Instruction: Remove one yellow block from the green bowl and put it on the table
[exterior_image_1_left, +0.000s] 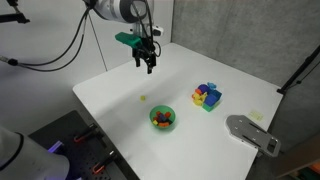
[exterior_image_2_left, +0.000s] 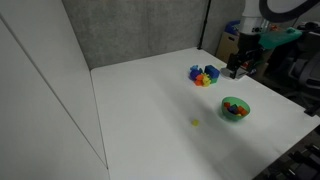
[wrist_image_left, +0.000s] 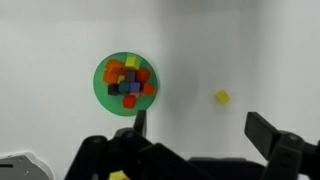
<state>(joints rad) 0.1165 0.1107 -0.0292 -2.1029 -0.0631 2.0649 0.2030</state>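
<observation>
The green bowl (exterior_image_1_left: 162, 119) stands on the white table and holds several small red, orange and dark blocks; it also shows in an exterior view (exterior_image_2_left: 235, 109) and in the wrist view (wrist_image_left: 126, 84). One small yellow block (wrist_image_left: 221, 97) lies on the bare table beside the bowl, apart from it, and shows in both exterior views (exterior_image_1_left: 143, 98) (exterior_image_2_left: 196, 123). My gripper (exterior_image_1_left: 148, 64) hangs well above the table, away from the bowl, and appears in an exterior view (exterior_image_2_left: 240, 68). In the wrist view its fingers (wrist_image_left: 200, 125) are spread wide with nothing between them.
A pile of coloured blocks (exterior_image_1_left: 207, 96) (exterior_image_2_left: 204, 75) sits on the table beyond the bowl. A flat grey object (exterior_image_1_left: 250, 132) lies near a table corner. A small yellow piece (wrist_image_left: 120, 176) shows at the wrist view's bottom edge. Grey walls stand behind the table.
</observation>
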